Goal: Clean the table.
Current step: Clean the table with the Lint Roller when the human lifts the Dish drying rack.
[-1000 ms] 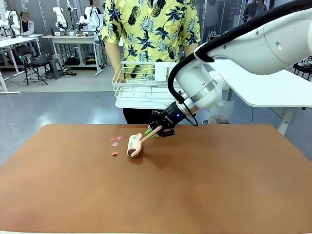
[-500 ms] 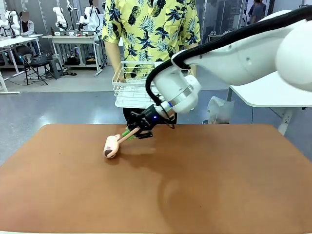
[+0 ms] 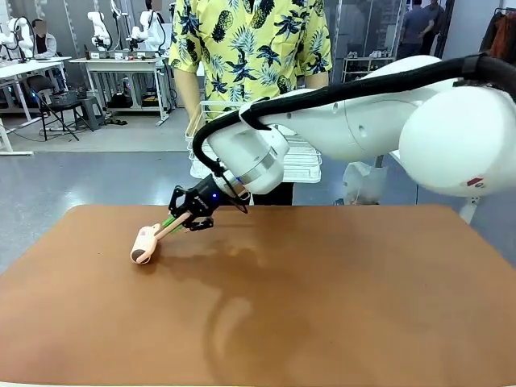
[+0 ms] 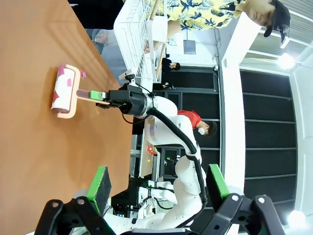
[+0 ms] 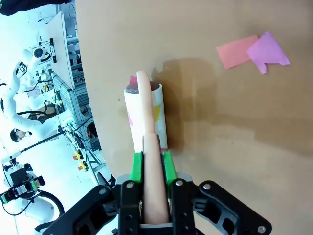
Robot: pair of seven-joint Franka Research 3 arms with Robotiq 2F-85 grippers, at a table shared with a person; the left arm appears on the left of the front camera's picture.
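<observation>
Right wrist view: the right gripper pinches the smooth peach plastic handle of a lint roller between its green pads. The white paper cylinder lies just beyond the jaws on the matte reddish-brown table. Two flat paper scraps, pink and purple, lie farther ahead, off to one side. The left gripper has its jaws spread wide, with the tabletop ahead of them.

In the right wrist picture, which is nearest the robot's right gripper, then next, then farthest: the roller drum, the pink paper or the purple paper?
1. Roller drum, straight ahead of the right gripper, which grips its handle.
2. Pink paper, farther off, toward the picture's upper right.
3. Purple paper, touching the pink one's far side.
</observation>
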